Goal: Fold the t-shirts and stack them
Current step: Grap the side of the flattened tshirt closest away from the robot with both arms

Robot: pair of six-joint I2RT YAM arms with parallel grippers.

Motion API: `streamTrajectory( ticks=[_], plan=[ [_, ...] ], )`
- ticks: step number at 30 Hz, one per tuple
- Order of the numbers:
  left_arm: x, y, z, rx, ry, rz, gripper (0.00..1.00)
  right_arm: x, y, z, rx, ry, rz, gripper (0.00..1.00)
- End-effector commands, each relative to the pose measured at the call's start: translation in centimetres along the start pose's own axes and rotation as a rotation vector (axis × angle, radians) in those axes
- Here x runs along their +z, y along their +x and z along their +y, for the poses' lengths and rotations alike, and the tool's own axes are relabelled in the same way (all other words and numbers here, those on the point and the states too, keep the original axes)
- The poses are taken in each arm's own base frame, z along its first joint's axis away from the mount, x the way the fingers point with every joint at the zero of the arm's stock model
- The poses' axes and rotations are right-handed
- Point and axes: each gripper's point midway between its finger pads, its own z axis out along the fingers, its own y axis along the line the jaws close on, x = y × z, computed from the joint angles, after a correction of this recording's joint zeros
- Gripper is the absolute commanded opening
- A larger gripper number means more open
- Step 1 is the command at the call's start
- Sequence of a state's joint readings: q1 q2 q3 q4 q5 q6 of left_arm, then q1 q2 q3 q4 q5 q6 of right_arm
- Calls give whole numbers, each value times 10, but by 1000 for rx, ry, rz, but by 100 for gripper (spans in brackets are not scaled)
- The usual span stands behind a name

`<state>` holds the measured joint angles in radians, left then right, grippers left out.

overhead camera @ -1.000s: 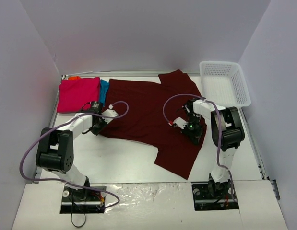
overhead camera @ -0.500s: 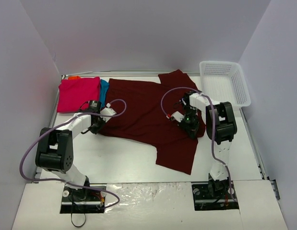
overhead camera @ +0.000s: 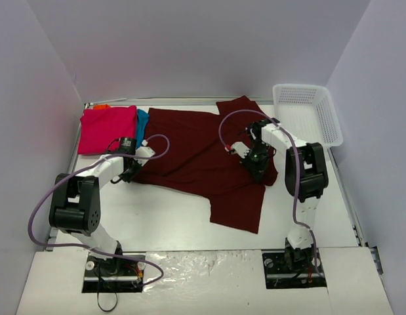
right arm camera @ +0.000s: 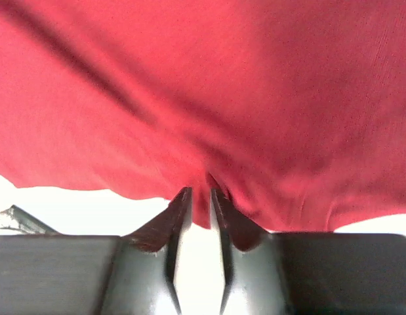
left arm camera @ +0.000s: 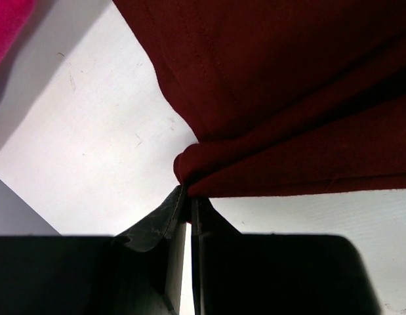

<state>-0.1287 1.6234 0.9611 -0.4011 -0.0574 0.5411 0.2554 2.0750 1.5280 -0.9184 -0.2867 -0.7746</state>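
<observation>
Clamped tight with left claw [left arm camera: 189, 197] on maroon t-shirt [overhead camera: 189, 147] hem, pinched likewise with right claw [right arm camera: 201, 197] on opposite side, probably tensioning cloth over worktop [overhead camera: 163, 216] before folding.

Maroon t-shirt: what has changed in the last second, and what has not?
The right gripper, shut on the maroon t-shirt, moved farther out and slightly left, pulling the shirt's near flap with it. The left gripper, also clamped on it, edged slightly the same way. The pink t-shirt and white basket stayed put.
</observation>
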Motion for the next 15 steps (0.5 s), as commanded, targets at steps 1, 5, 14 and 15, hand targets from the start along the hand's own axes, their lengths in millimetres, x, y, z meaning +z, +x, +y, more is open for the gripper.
streamTrajectory(
  ticks=[1, 5, 14, 15],
  plan=[
    [-8, -3, 15, -32, -48, -12, 2, -51, 16, 37, -63, -5, -30, 16],
    [-11, -3, 16, -37, -56, -14, 2, -74, 30, 61, -122, -22, -40, 25],
    [-14, 5, 17, -62, -46, -26, 3, -65, 68, 113, -263, 26, 137, 31],
    [-14, 7, 18, -71, -43, -29, 2, -61, 67, 115, -275, 34, 144, 31]
  ],
)
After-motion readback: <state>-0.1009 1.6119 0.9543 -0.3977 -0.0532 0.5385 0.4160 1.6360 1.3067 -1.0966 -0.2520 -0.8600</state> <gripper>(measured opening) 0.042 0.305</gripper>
